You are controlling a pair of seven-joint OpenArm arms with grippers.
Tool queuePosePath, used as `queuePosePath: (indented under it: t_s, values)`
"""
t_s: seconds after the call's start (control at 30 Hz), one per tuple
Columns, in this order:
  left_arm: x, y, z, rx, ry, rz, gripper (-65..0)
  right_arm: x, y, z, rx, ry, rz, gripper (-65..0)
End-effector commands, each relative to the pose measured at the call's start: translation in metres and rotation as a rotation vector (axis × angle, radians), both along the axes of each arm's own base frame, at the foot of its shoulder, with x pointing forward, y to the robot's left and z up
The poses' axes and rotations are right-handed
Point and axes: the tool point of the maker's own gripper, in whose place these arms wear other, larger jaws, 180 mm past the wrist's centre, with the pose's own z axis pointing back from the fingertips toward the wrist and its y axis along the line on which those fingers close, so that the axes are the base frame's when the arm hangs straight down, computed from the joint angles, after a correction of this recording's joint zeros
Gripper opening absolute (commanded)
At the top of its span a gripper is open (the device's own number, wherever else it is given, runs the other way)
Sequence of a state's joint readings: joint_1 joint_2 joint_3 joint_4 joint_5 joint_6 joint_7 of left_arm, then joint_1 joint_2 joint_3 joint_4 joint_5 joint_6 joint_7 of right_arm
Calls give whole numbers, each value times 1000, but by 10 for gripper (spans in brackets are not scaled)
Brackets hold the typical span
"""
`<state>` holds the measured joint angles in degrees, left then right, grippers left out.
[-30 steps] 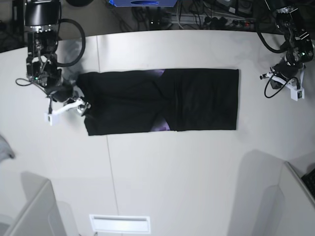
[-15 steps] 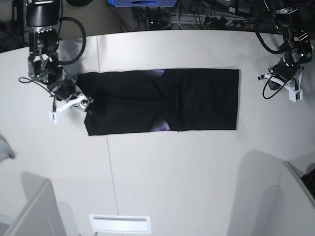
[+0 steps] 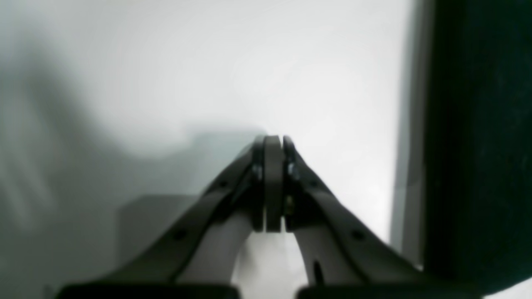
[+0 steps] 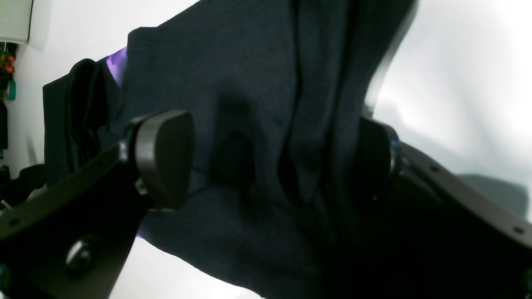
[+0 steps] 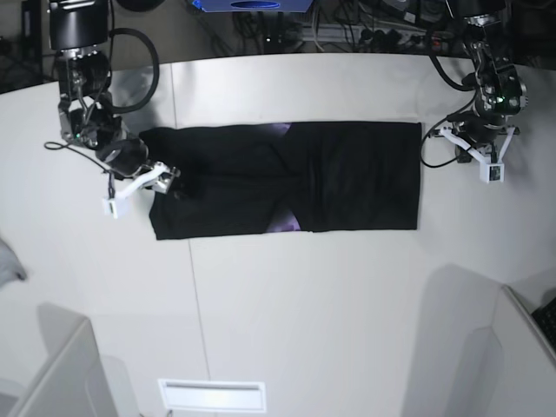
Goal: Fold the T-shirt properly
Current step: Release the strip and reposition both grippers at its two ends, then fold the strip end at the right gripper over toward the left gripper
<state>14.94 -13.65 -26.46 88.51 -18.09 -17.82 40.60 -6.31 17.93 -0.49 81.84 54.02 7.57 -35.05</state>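
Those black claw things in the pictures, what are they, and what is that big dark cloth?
They are a robot's two arms. One camera looks down from above; two more ride on the wrists. The dark cloth is a black T-shirt, folded into a long strip on a white table. The right gripper has its jaws wide open around the shirt's end, not squeezing it yet. The left gripper has its jaws shut and empty, beside the shirt's other end. A grey scrap lies at the edge.
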Motion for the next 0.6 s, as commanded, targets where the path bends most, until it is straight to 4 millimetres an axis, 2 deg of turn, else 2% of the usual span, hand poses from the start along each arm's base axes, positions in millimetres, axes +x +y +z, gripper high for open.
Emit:
queuePosePath:
  t_s: [0.0, 0.07, 0.23, 0.37, 0.47, 0.57]
  values:
    - [1, -1, 2, 6, -15, -3, -650, -7, -3, -6, -17, 44, 16, -144]
    - [4, -5, 3, 5, -38, -8, -650, -8, -3, -7, -17, 45, 15, -206]
    - [16, -14, 5, -17, -64, -1, -650, -7, -10, -19, -19, 83, -5, -476]
    - [19, -17, -10, -47, -34, 8, -650, -3, -13, -20, -20, 83, -15, -650]
    - [20, -42, -25, -72, 8, -59, -650, -1, -14, -17, -24, 76, -18, -650]
    - [19, -60, -31, -82, 25, -108, -650, -1, -14, -16, -25, 73, -16, -650]
